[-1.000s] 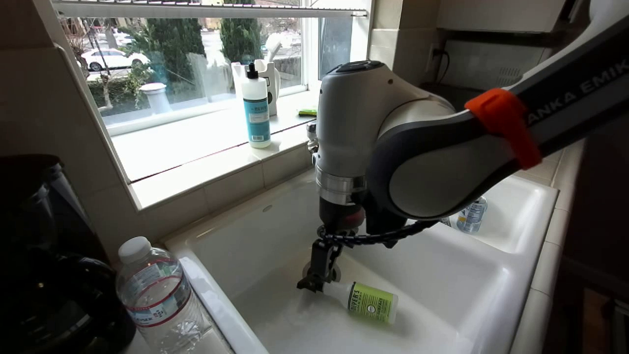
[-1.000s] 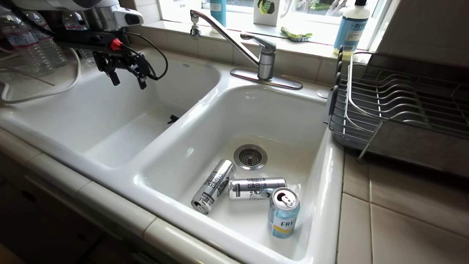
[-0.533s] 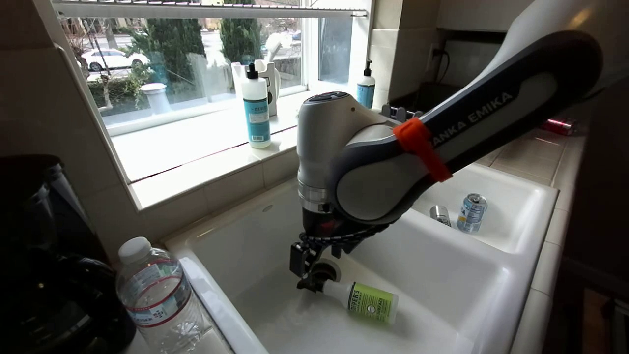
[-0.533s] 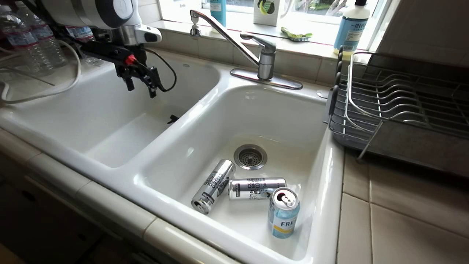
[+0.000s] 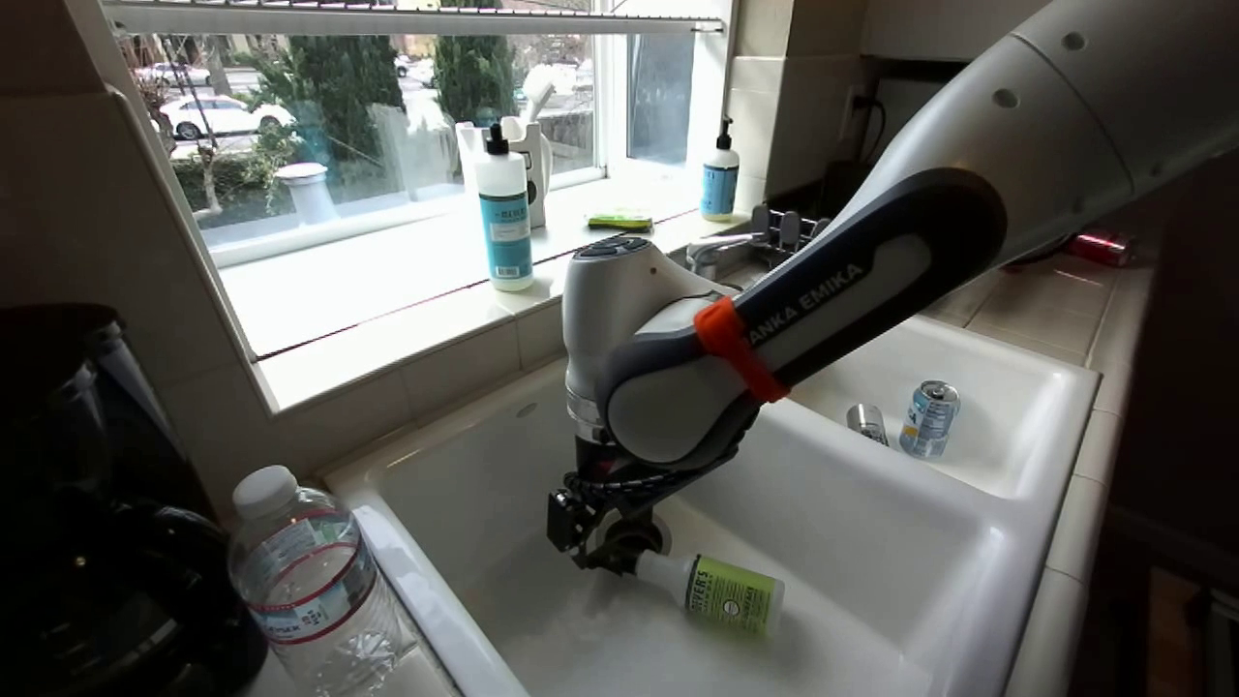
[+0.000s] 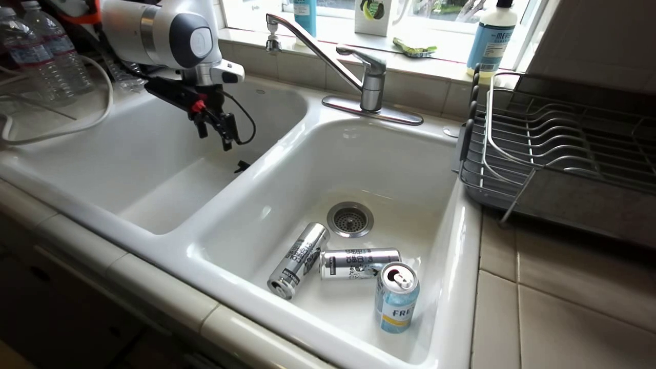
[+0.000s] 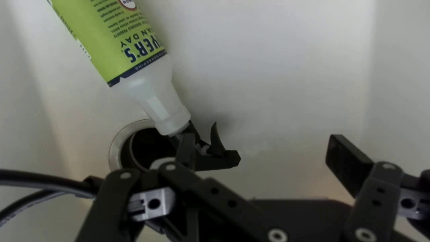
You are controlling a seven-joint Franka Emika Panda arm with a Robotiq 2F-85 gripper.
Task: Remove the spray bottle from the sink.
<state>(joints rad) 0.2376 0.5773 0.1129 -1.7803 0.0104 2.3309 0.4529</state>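
The spray bottle (image 5: 733, 595) lies on its side on the floor of the sink's larger basin (image 5: 852, 629). Its black spray head is by the drain. In the wrist view the bottle (image 7: 141, 50) shows its green label and white neck at upper left. Its black trigger head (image 7: 216, 158) points into the space ahead of the jaws. My gripper (image 7: 267, 151) is open and empty. The left finger overlaps part of the head in view; contact cannot be told. In an exterior view the gripper (image 6: 214, 139) hangs inside the basin, and only the head's tip (image 6: 242, 166) shows past the divider.
The divider (image 6: 220, 197) separates the smaller basin, which holds several cans (image 6: 300, 261). The faucet (image 6: 372, 77) stands behind. A dish rack (image 6: 553, 159) is at one side. A clear water bottle (image 5: 315, 581) and a dark coffee maker (image 5: 97, 484) stand beside the larger basin.
My gripper has come lower into the larger basin and shifted toward the spray head, farther right in one exterior view and left in another. The spray bottle has not moved.
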